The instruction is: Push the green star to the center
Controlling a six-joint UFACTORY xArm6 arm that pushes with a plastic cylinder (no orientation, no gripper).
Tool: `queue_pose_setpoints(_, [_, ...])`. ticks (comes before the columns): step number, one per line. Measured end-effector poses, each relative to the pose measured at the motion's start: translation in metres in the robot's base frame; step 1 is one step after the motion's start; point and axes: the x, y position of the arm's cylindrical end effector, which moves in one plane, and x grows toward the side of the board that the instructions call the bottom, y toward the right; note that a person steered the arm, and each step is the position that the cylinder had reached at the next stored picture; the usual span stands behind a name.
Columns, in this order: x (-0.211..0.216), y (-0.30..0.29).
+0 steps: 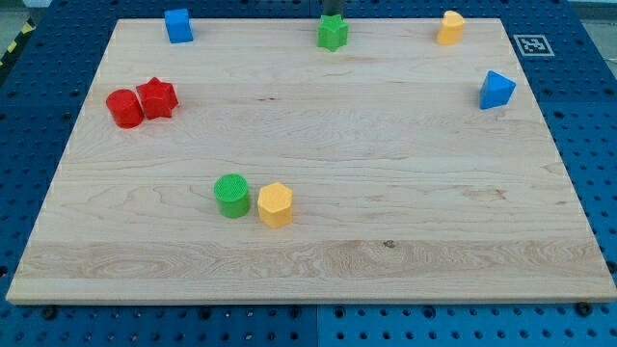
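1 rod, my tip (333, 15): a dark stub shows at the top edge of the frame, just above the green star; whether it touches the star I cannot tell. It is a bare rod with no jaws, so nothing opens, closes or holds.
Green star (333, 33): top centre of the frame, near the far edge of the table (386, 251), well apart from the middle.
Neighbours at the top: blue cube (177, 25) in the upper left, yellow block (449, 28) in the upper right, both well clear of the star.
Right side: blue triangular block (496, 90).
Left side: red cylinder (124, 109) and red star (156, 97), touching.
Lower left of centre: green cylinder (231, 196) and yellow hexagon (275, 204), just beside each other.
Step in hand: by my judgement, lining up behind the star; the push itself looks not yet begun.
Next move: a straight push toward the frame's bottom, squarely through the star's middle so it does not spin off sideways, stopping at mid-table. The path looks free of the other 7 blocks.
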Motion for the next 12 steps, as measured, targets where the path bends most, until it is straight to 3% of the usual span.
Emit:
queue_pose_setpoints(2, [0.046, -0.01])
queue_pose_setpoints(4, [0.06, 0.028])
queue_pose_setpoints(6, [0.062, 0.028])
queue_pose_setpoints(7, [0.089, 0.026])
queue_pose_setpoints(8, [0.118, 0.004])
queue_pose_setpoints(10, [0.109, -0.034])
queue_pose_setpoints(12, [0.128, -0.092])
